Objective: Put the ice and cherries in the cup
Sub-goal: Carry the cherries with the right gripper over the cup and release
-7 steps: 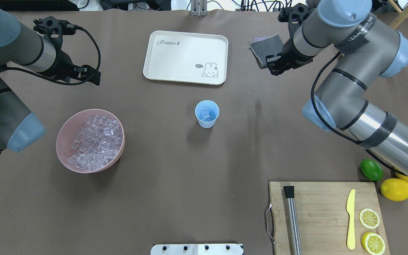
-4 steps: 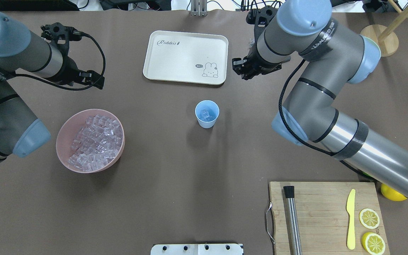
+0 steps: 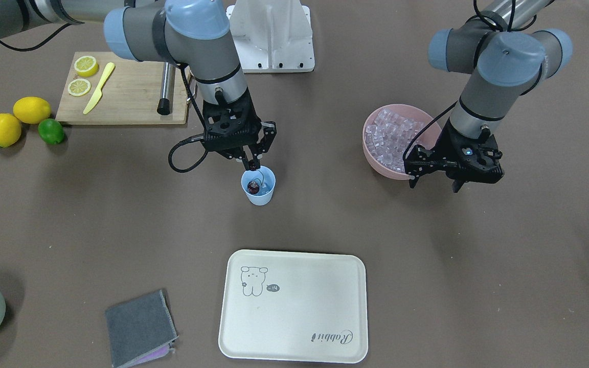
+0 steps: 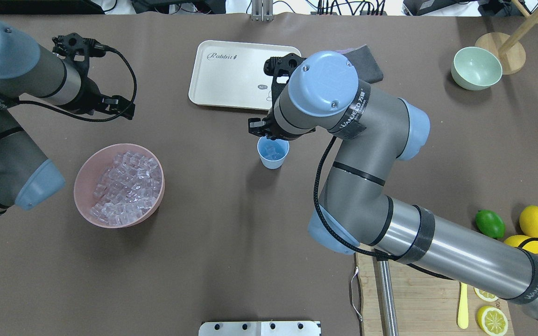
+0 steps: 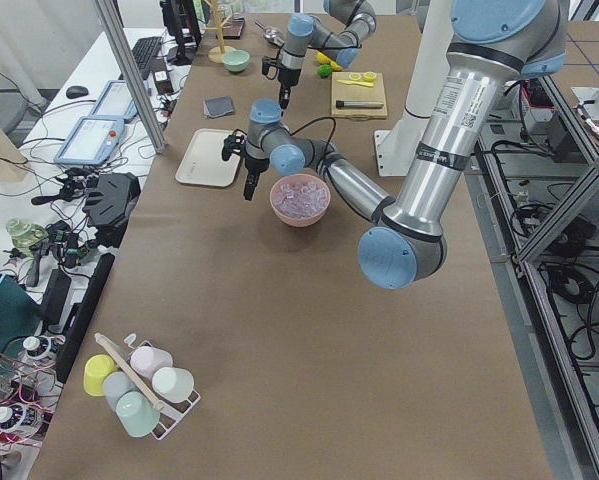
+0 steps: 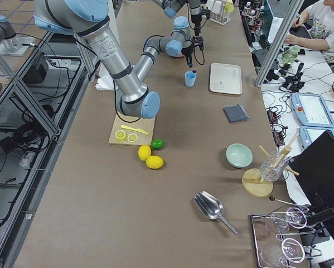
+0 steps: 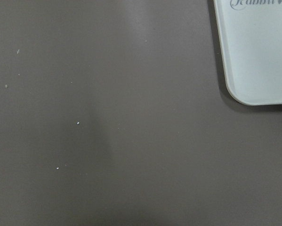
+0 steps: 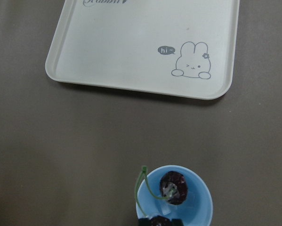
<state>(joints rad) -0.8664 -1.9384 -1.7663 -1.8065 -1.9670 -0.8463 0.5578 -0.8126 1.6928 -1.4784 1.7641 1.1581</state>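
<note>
A: As the front view's clearest, start there. R gripper (image 3: pixel 251 164)?
B: Directly over the cup (image 3: pixel 259 197), fingers clamped on the cherries (image 3: pixel 253 187); one hangs down inside the cup.
A: L gripper (image 3: pixel 434 182)?
B: Just beside the pink bowl (image 3: pixel 376 162), fingers apart, nothing btwn them. Ice (image 3: pixel 390 137) is heaped in that bowl.
A: Overhead?
B: R arm hides most of its gripper. Cup stands upright mid-table, near the tray (image 4: pixel 231 70) but not touching, w/ a few ice cubes in it. L gripper's well apart from the cup, on the bowl's far side.
A: Side views?
B: From the robot's right end, the cup sits near the tray w/ a gripper above it; too small to read the fingers. Left-end view shows the bowl of ice close to the L gripper.
A: Wrist cams?
B: L one: only table (image 7: pixel 108 141) & a tray corner. R one: one cherry low in the cup, the other pinched at the fingertips at the bottom edge, green stem (image 8: pixel 140 188) looping up past the rim.
</note>
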